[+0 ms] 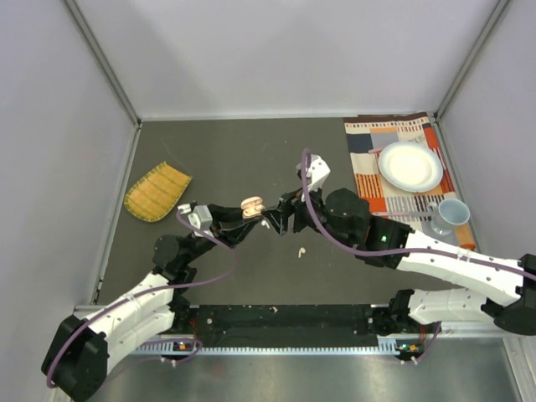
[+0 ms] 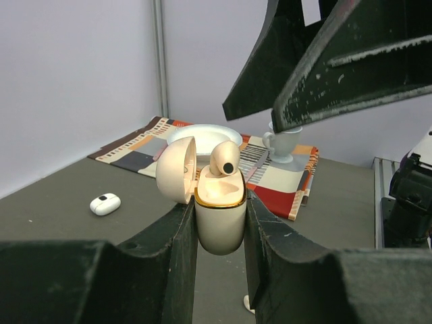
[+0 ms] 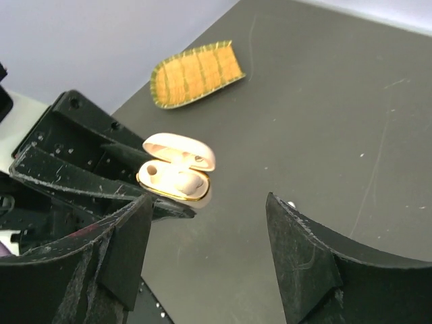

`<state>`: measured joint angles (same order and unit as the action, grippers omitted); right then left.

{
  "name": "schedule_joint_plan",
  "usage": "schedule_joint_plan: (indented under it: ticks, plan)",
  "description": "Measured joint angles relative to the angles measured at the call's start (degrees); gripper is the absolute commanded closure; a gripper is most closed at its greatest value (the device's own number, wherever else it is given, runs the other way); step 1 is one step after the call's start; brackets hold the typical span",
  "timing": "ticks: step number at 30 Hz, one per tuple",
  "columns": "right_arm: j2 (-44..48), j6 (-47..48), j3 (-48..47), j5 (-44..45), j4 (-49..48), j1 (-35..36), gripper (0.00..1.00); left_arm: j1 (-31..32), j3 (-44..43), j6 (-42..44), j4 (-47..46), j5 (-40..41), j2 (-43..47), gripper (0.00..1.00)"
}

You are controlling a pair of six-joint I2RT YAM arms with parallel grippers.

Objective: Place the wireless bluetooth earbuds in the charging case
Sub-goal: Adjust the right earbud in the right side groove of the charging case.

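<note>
My left gripper [image 1: 239,218] is shut on the body of a peach charging case [image 2: 219,216] with a gold rim, and holds it above the table with its lid [image 2: 177,169] open. One peach earbud [image 2: 224,159] stands in one slot. In the right wrist view the case's [image 3: 177,177] other slot looks empty. My right gripper [image 1: 276,219] is open and empty, just above and beside the case; its fingers [image 2: 324,74] hang over it. One small pale earbud [image 1: 298,250] lies on the table below. A small white rounded piece [image 2: 105,204], perhaps an earbud, lies further off.
A yellow woven mat [image 1: 157,191] lies at the left. At the right a patterned placemat [image 1: 368,142] carries a white plate [image 1: 410,165] and a pale cup [image 1: 450,215]. Grey walls enclose the table.
</note>
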<state>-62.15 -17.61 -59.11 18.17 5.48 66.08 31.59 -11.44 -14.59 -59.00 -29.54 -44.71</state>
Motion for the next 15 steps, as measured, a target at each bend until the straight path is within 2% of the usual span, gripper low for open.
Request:
schedule_joint_plan:
  ticks: [6, 9, 15]
  plan:
    - [-2.8, -0.8, -1.4, -3.1, 1.5, 0.0, 0.36, 0.0, 0.0, 0.0, 0.1, -0.1, 0.0, 1.0]
    - [-3.5, -1.1, -1.4, -2.9, 1.9, 0.0, 0.41, 0.0, 0.0, 0.0, 0.2, -0.3, 0.0, 1.0]
    - [-4.3, -1.1, -1.4, -0.7, 2.8, 0.0, 0.43, 0.0, 0.0, 0.1, 0.6, -1.0, 1.0, 1.0]
